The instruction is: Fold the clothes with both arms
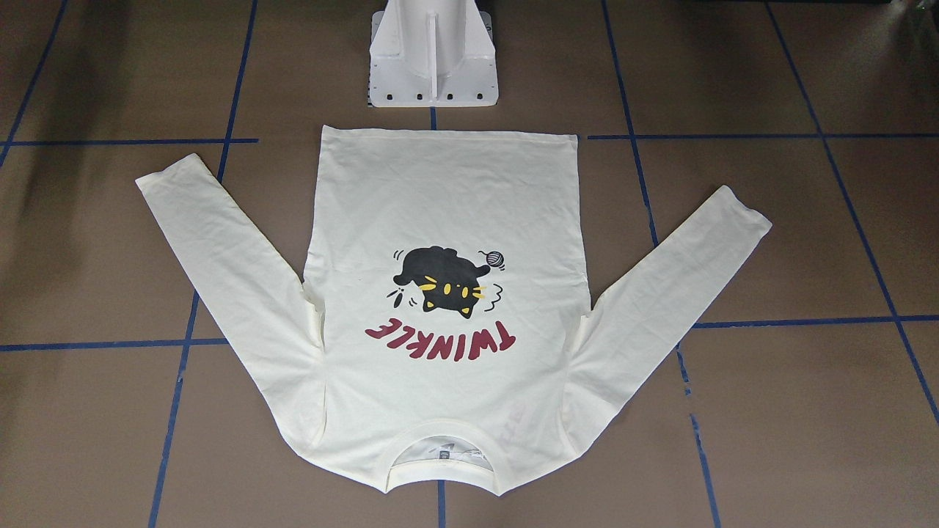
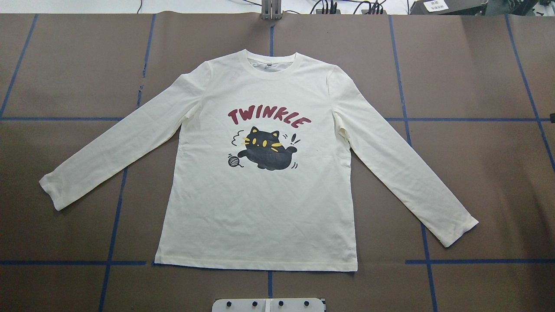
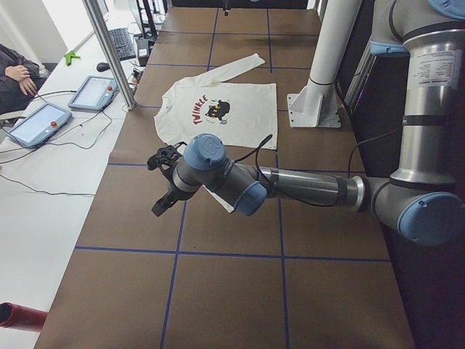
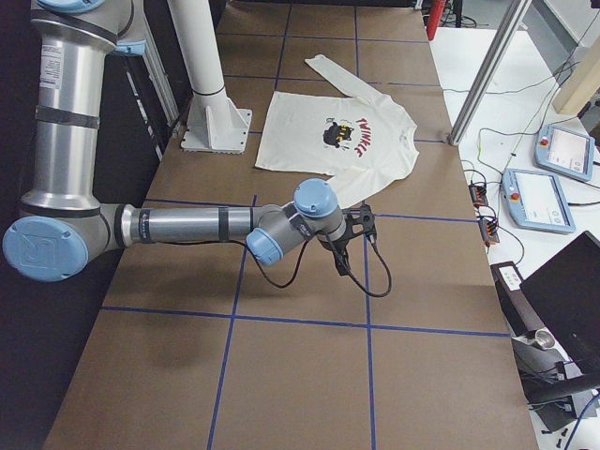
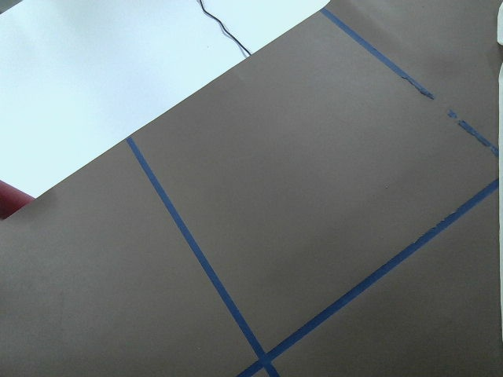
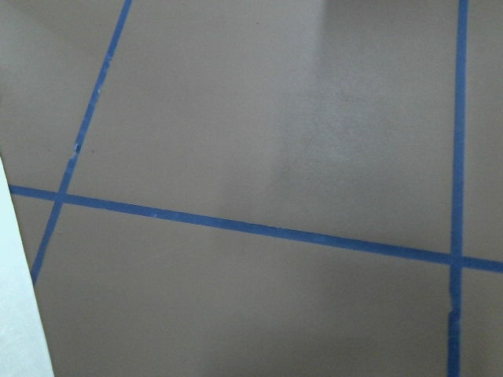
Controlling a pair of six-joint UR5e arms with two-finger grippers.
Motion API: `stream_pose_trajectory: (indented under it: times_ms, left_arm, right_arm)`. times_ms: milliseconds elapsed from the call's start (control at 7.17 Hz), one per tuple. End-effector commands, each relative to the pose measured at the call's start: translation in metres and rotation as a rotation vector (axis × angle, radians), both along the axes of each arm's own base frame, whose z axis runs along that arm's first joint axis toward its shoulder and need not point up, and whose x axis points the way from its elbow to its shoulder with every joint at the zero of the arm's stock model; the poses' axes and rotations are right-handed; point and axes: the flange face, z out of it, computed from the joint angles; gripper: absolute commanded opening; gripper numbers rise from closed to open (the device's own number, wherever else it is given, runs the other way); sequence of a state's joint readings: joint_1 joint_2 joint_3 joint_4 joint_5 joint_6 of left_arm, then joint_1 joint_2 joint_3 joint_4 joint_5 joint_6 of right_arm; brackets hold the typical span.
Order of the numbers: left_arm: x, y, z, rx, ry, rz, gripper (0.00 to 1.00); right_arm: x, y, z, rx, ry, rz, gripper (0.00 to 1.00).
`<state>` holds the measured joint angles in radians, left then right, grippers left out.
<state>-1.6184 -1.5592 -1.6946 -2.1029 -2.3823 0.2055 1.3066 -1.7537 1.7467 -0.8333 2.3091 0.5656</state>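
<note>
1. Front-facing view: the T-shirt (image 1: 447, 205) lies flat and print-up at the middle of the bench (image 1: 792, 425); its hem runs just beside the white pedestal base (image 1: 433, 66) at the robot's edge; its collar points to your edge; both sleeves splay out toward the bench ends over blue tape lines (image 1: 180, 367).
2. Overhead view: you see the same shirt spread smooth, black cat and dark-red "TWINKLE" upright; one cuff lies near each end of the bench, the body between them.
3. Left side view: the left arm (image 3: 305, 187) stretches well above the bench and covers the near cuff; the left gripper (image 3: 160, 205) hangs over bare brown cover toward your edge; you cannot tell how its fingers stand; a person's sleeve (image 3: 16, 73) shows at the white desk beyond.
4. Right side view: the right arm (image 4: 187, 225) mirrors that reach; the right gripper (image 4: 347, 248) hangs by the near sleeve's end; its finger spread cannot be told.
5. Left wrist view: brown cover, crossing tape, the bench edge against white.
6. Right wrist view: brown cover and tape; a pale strip at the lower left corner, too little to name.
</note>
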Motion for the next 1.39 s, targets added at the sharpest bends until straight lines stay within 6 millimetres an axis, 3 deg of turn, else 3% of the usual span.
stream_pose_trajectory:
  times_ms: [0,139,279,418,837,1255]
  left_arm:
    - [0.000,0.000,-0.001,0.003,-0.001,0.001,1.00]
    - [0.000,0.000,-0.001,0.003,-0.001,0.001,1.00]
    - [0.000,0.000,0.000,0.001,-0.001,0.001,1.00]
    - [0.000,0.000,0.001,0.000,-0.001,0.001,1.00]
    - [-0.002,0.000,0.001,0.001,-0.001,-0.002,1.00]
    - [-0.002,0.000,0.001,0.000,-0.001,-0.002,1.00]
  right_arm:
    - [-0.068,0.053,0.011,-0.108,-0.072,0.095,0.89]
    - [-0.096,0.077,-0.004,-0.169,-0.084,0.118,0.81]
    - [-0.110,0.104,-0.018,-0.202,-0.086,0.120,0.76]
    - [-0.120,0.117,-0.017,-0.220,-0.071,0.112,0.72]
    - [-0.177,0.138,-0.013,-0.225,0.040,0.123,0.64]
    - [-0.197,0.154,-0.013,-0.262,0.052,0.092,0.63]
